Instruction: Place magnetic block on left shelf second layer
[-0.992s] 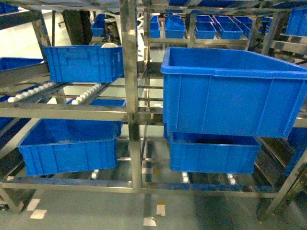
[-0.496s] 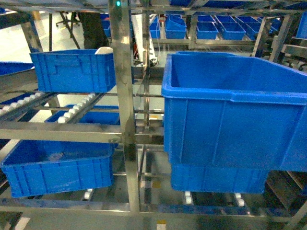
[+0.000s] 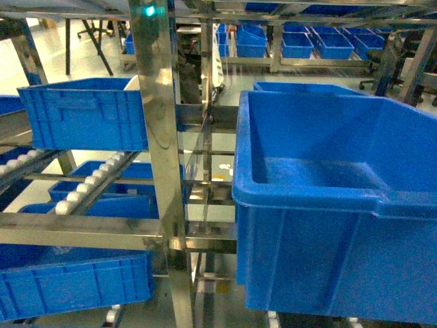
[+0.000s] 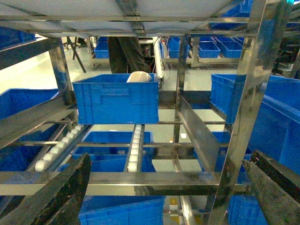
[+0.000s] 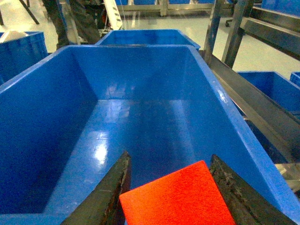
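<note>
Steel racking (image 3: 157, 137) with white-roller rails (image 4: 135, 145) stands on a pale floor (image 5: 187, 28); further blue crates fill the rows behind. The large deep crate (image 3: 341, 205), seemingly the second tier, sits under the right gripper (image 5: 171, 190), clamped on the magnetic block (image 5: 180, 197). The left gripper (image 4: 164, 187) is spread wide, empty.

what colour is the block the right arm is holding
Bright red magnetic block; clearest in the right wrist view.

A matte, finely textured red block (image 5: 180, 197) is seen above a glossy blue plastic crate (image 5: 140, 117). Polished steel uprights (image 3: 157, 130) reflect light. Dark fingers (image 5: 110, 192) appear rough, possibly rubber.
</note>
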